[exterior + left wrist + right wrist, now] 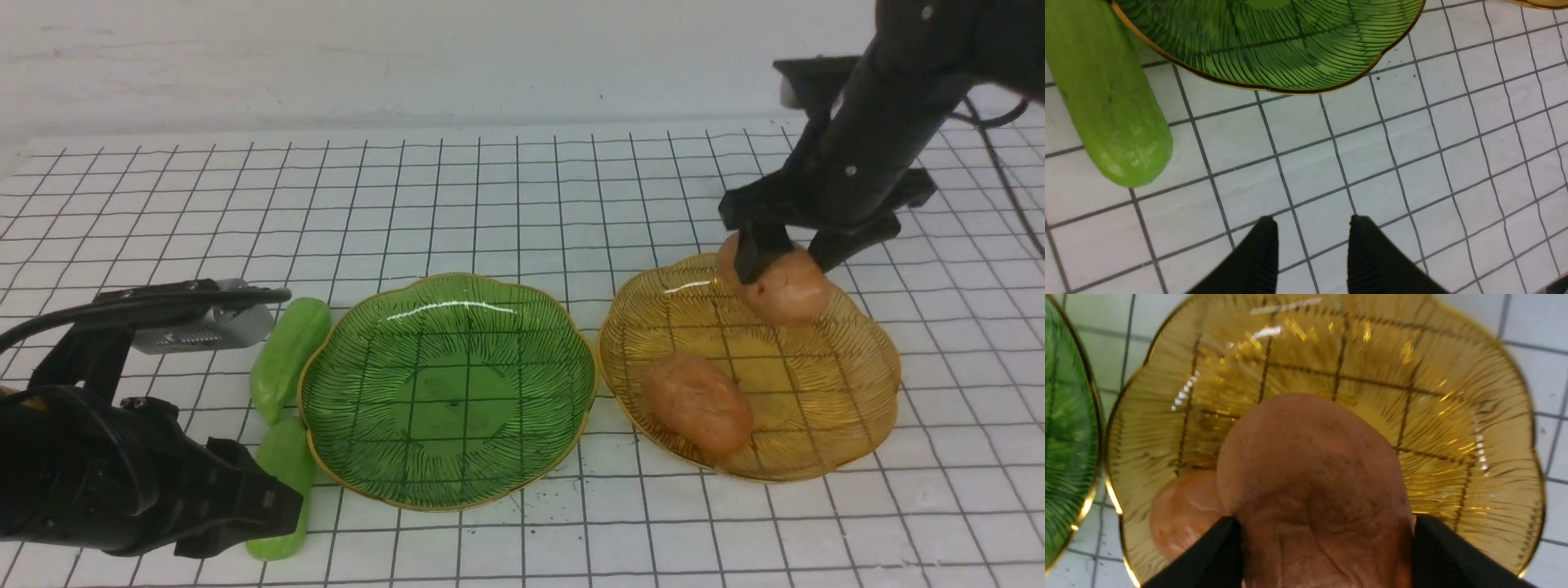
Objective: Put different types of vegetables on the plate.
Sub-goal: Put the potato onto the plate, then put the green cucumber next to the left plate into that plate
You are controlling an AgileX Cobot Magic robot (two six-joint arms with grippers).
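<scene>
Two tools at work: nearest me, my left tool (1310,222) hovers over the desk (1412,163), jaws slightly apart and empty, beside the near cucumber (286,461). Behind, the far cucumber (290,359) lies just beside the green plate (449,384). Farther right, one potato (698,403) rests in the amber plate (816,408); my right tool (785,260) holds another potato (788,294) above its far rim.
</scene>
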